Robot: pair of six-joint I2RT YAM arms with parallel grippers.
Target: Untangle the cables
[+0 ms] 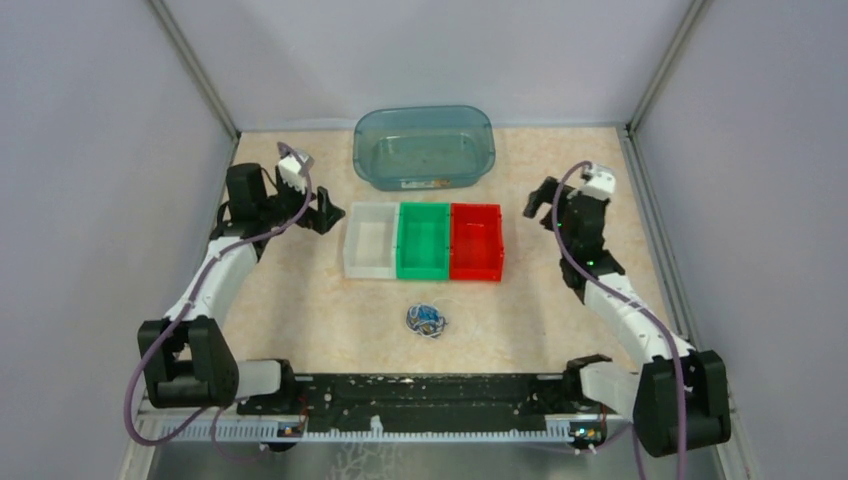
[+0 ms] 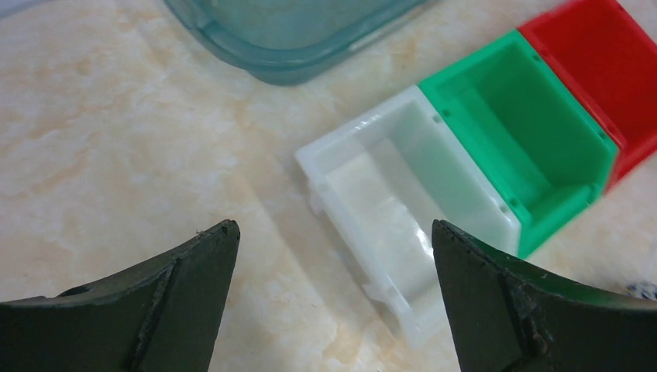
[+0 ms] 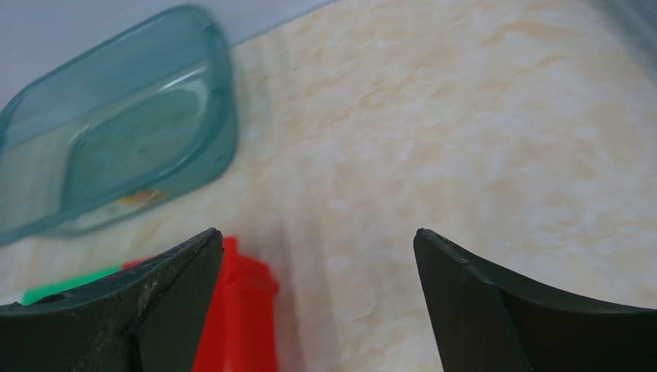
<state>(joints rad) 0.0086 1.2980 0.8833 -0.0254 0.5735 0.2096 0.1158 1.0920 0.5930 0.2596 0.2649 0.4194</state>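
Observation:
A small tangled bundle of blue and white cables (image 1: pixel 427 320) lies on the table in front of the bins, near the middle. A sliver of it shows at the right edge of the left wrist view (image 2: pixel 643 291). My left gripper (image 1: pixel 325 213) is open and empty, held above the table left of the white bin (image 1: pixel 368 240). My right gripper (image 1: pixel 537 200) is open and empty, to the right of the red bin (image 1: pixel 476 242). Both grippers are far from the cables. In the wrist views the left gripper (image 2: pixel 333 232) and right gripper (image 3: pixel 318 236) show wide gaps.
Three bins stand side by side mid-table: white (image 2: pixel 403 209), green (image 1: pixel 423 240) and red (image 3: pixel 236 310). A teal translucent tub (image 1: pixel 424 147) sits at the back centre. Walls enclose the table on the left, right and back.

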